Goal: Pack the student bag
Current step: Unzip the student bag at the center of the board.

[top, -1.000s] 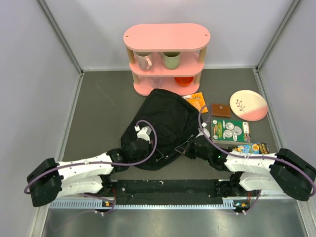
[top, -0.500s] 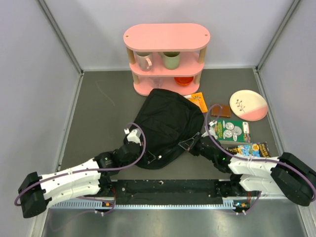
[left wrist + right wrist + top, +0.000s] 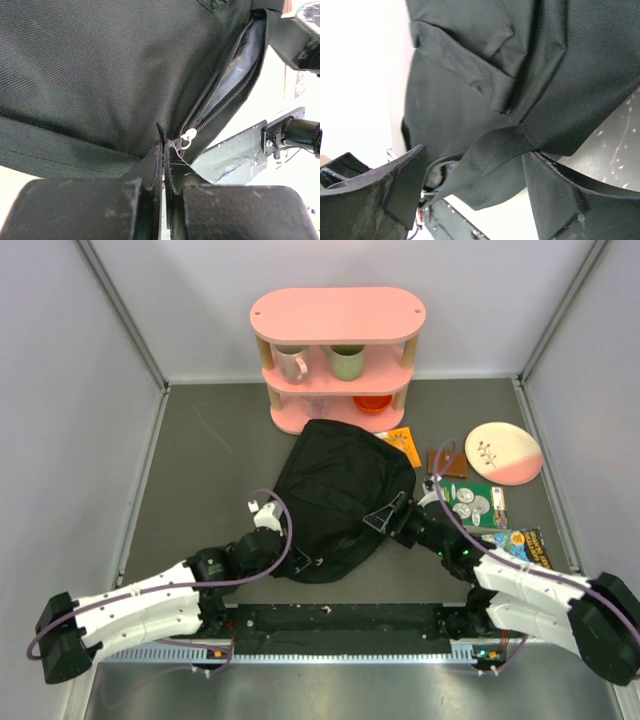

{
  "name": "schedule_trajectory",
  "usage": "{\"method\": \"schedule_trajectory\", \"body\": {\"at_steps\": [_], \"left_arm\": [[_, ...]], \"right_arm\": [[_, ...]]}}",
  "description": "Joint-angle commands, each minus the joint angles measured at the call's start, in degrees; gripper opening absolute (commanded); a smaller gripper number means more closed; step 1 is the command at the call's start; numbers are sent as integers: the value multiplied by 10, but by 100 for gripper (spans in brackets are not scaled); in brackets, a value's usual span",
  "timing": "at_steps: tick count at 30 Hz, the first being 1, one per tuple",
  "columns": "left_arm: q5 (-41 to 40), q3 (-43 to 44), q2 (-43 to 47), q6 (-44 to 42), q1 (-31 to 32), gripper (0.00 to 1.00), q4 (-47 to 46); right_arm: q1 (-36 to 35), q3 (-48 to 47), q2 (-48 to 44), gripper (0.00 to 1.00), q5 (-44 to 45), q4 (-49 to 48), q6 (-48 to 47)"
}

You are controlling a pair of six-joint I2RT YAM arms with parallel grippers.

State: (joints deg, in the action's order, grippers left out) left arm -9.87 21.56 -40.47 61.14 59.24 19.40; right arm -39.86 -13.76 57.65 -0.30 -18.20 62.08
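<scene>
The student bag [image 3: 340, 500], black and floppy, lies flat in the middle of the table in front of the pink shelf. My left gripper [image 3: 284, 558] is at its near-left edge. In the left wrist view that gripper [image 3: 163, 145] is shut on a fold of bag fabric beside the silver zipper pull [image 3: 189, 135], and the zipper [image 3: 220, 100] gapes a little. My right gripper [image 3: 397, 516] is at the bag's right edge. In the right wrist view it [image 3: 475, 155] stands open, with a black strap [image 3: 490, 150] lying loose between its fingers.
The pink shelf [image 3: 337, 315] at the back holds two mugs [image 3: 291, 364] [image 3: 347, 361] and an orange bowl [image 3: 373, 402]. Right of the bag lie an orange packet [image 3: 403, 444], a brown wallet [image 3: 447, 463], a green book [image 3: 467, 504], a plate [image 3: 503, 452] and a colourful packet [image 3: 510, 540].
My right gripper has opened and let go of the bag's strap. My left gripper, still shut on the bag, has pulled left and toward the near edge.
</scene>
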Motion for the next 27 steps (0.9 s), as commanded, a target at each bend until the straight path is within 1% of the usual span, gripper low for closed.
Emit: {"method": "schedule_trajectory", "body": {"at_steps": [1, 2, 3, 4, 5, 7, 9, 10, 11, 12, 13, 15, 16, 17, 19, 21, 23, 24, 27], "left_arm": [[1, 90, -43, -26, 1, 0, 46], [3, 102, -64, -26, 1, 0, 69], [6, 114, -72, -26, 1, 0, 77], [9, 131, -80, -22, 1, 0, 90], [16, 138, -87, -22, 1, 0, 96], [34, 130, -86, -27, 1, 0, 77], [34, 111, -83, -34, 1, 0, 41], [38, 89, -83, -44, 1, 0, 22], [45, 77, -83, -53, 1, 0, -3], [49, 68, -83, -52, 1, 0, -16], [50, 66, -82, -48, 1, 0, -18], [55, 73, -89, -61, 1, 0, -19], [53, 74, -95, -67, 1, 0, -20], [51, 74, -100, -73, 1, 0, -19], [56, 79, -111, -81, 1, 0, -16], [63, 80, -113, -82, 1, 0, -20], [64, 78, -109, -84, 1, 0, -24], [63, 75, -108, -88, 2, 0, -24], [64, 74, -100, -90, 1, 0, -24]], "right_arm": [[14, -92, -97, 81, -27, 208, 9], [14, -108, -112, 84, -28, 253, 28], [14, -121, -125, 85, -32, 289, 41], [13, -138, -146, 85, -37, 354, 70], [13, -141, -154, 86, -45, 372, 83], [-3, -127, -165, 86, -63, 393, 122], [-29, -108, -171, 86, -42, 390, 148], [-58, -88, -170, 86, -36, 383, 180], [-74, -79, -162, 85, -27, 340, 189], [-92, -72, -154, 83, -14, 321, 200], [-107, -76, -141, 83, -17, 312, 220], [-128, -107, -104, 83, -7, 307, 220], [-151, -115, -93, 83, 1, 309, 225], [-163, -122, -70, 84, 45, 306, 238], [-173, -129, -41, 84, 54, 281, 280], [-174, -137, 9, 84, 34, 252, 312], [-179, -150, 43, 84, 13, 235, 324], [-184, -159, 68, 84, 13, 223, 329], [-195, -167, 98, 84, 19, 204, 351]]}}
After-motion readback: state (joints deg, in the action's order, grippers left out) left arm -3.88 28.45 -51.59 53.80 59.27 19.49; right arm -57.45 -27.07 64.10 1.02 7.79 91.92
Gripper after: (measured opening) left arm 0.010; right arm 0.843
